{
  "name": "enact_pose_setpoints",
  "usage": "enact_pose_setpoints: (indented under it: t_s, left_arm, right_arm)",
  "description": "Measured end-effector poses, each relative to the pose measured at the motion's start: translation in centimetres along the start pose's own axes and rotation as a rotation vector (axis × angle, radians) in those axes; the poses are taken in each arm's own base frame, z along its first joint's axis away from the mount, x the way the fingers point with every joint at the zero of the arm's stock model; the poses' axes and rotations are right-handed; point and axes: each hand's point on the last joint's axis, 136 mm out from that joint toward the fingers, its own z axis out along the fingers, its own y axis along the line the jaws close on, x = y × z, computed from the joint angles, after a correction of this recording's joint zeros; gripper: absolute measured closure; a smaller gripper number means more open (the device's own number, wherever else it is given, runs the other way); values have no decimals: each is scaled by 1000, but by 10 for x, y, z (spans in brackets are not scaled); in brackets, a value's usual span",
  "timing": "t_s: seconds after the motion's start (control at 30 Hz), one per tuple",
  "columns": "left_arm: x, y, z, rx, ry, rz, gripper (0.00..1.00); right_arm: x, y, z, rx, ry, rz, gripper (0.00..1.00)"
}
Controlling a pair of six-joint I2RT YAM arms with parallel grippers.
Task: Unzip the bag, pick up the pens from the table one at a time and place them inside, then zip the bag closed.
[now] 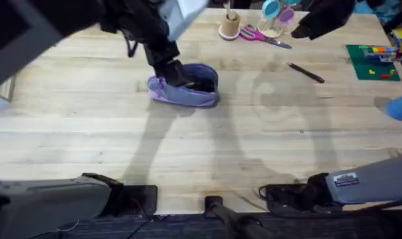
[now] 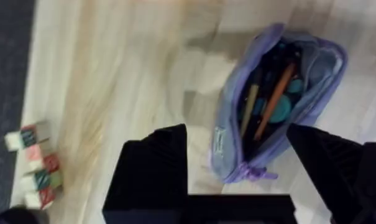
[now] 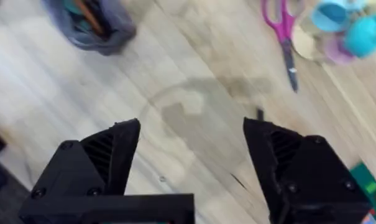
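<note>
The arm bases sit nearest, at the lower edge of the overhead view, with bare bench [image 1: 207,153] stretching beyond them. Farther out, the lavender bag [image 1: 185,85] lies unzipped, mouth gaping; the left wrist view shows an orange pen [image 2: 275,99] already inside among other items. The left pincer [image 2: 237,171] hovers just above the bag's zip end, fingers spread wide and holding nothing. To the right and well apart from the bag, the black pen [image 1: 305,73] lies on the wood. The right pincer [image 3: 191,162] hangs over the bench, wide open and empty, the pen's tip just visible past the end of its right-hand finger. Beyond lie pink-handled scissors [image 1: 262,37].

Risks from here: the thin pen may roll or slip from a shallow pinch, the soft bag may slide or fold shut when the pen is pushed in, and the scissors could be grabbed by mistake.
</note>
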Motion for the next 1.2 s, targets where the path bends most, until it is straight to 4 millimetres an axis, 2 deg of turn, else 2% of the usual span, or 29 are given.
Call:
enact_pose_setpoints:
  t_s: [0.13, 0.3, 0.47, 0.7, 0.83, 1.0, 1.2]
  left_arm:
    - [5, 11, -17, -53, -17, -29, 8]
    - [17, 18, -23, -69, -4, -68, 6]
    - [30, 15, -25, -45, 28, -104, 7]
    - [31, 15, -25, -45, 29, -107, 8]
    - [31, 16, -25, -47, 28, -107, 8]
    - [36, 20, -27, -59, 31, -132, 8]
    - [51, 36, -52, -139, 20, -194, 8]
  right_arm:
    - [17, -28, -7, 82, 22, 54, 8]
    - [41, -63, -18, 196, 66, 92, 6]
    - [66, -81, -28, 257, 134, 72, 6]
    - [82, -94, -33, 285, 187, -22, 6]
    - [84, -102, -23, 267, 209, -73, 6]
    - [94, -114, 5, 204, 253, -77, 6]
    - [112, -128, 38, 125, 304, -45, 6]
